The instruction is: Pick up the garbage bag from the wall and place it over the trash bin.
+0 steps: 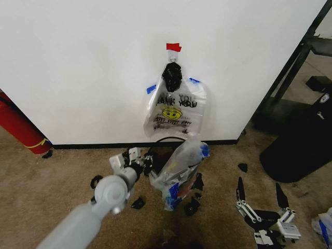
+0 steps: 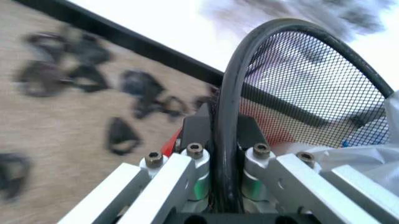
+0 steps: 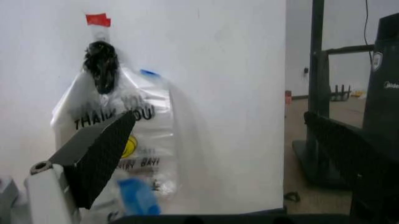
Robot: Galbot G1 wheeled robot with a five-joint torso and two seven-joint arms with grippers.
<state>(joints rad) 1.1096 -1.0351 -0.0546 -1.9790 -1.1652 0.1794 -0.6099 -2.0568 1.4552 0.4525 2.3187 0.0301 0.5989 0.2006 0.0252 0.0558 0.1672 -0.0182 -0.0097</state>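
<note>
The trash bin is held in motion by my left gripper at the foot of the wall; its black rim arcs up behind a crumpled, see-through garbage bag with blue trim, which lies over its right side. My left gripper is at the bin's left side. In the left wrist view the left gripper is shut on the bin's black rim, with mesh and the bag beyond. My right gripper hangs open, low at the right, apart from the bin. Its dark fingers stand wide apart.
A bunch of like bags hangs under a black clip below red tape. A long red cylinder leans at the left. Black clips litter the carpet. A black rack and a dark base stand to the right.
</note>
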